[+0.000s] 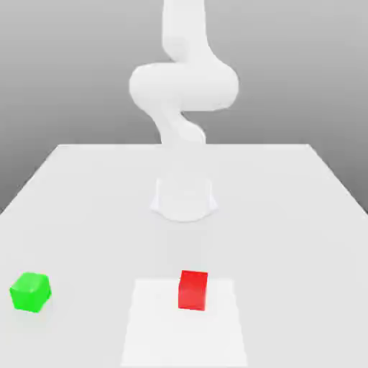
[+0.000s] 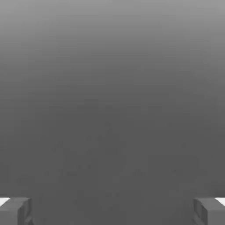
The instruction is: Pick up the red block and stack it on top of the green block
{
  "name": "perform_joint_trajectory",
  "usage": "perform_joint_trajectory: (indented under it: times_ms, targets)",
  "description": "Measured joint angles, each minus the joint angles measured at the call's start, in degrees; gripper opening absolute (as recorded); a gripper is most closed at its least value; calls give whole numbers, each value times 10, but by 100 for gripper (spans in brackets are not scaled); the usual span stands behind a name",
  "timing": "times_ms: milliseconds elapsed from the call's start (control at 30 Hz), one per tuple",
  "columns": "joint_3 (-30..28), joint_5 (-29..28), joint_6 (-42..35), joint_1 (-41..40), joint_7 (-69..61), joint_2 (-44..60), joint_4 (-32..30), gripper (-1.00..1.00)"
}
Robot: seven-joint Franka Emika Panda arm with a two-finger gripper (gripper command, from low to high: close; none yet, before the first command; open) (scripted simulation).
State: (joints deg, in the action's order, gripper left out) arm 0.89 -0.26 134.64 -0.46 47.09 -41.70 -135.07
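The red block (image 1: 193,290) rests on the white table (image 1: 86,208) near its front edge, around the middle. The green block (image 1: 30,292) sits apart from it, far toward the exterior view's left, at about the same depth. The white arm (image 1: 183,86) rises from its round base (image 1: 184,198) behind the blocks and curls upward, well above them. In the hand view my gripper (image 2: 112,212) is open, its grey fingertips (image 2: 15,211) spread wide with nothing between them against a plain grey background.
A paler square patch (image 1: 151,330) marks the table under and around the red block. The table's far edge runs behind the arm's base, and its side edges slant outward toward the front.
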Motion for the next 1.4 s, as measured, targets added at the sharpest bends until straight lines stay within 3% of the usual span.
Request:
perform_joint_trajectory:
  times_ms: [567, 800, 833, 1067, 1300, 1400]
  targets:
    - [40, 4, 244, -17, 86, 363, -266, 0]
    - [20, -28, 367, -4, 116, 512, -267, 0]
    - [13, -31, 383, 2, 119, 531, -264, -100]
    - [13, -34, 386, 2, 121, 535, -263, -100]
    - [27, 4, 276, -2, 93, 407, -281, -100]
    - [-13, 14, 243, -59, 73, 403, -252, -100]
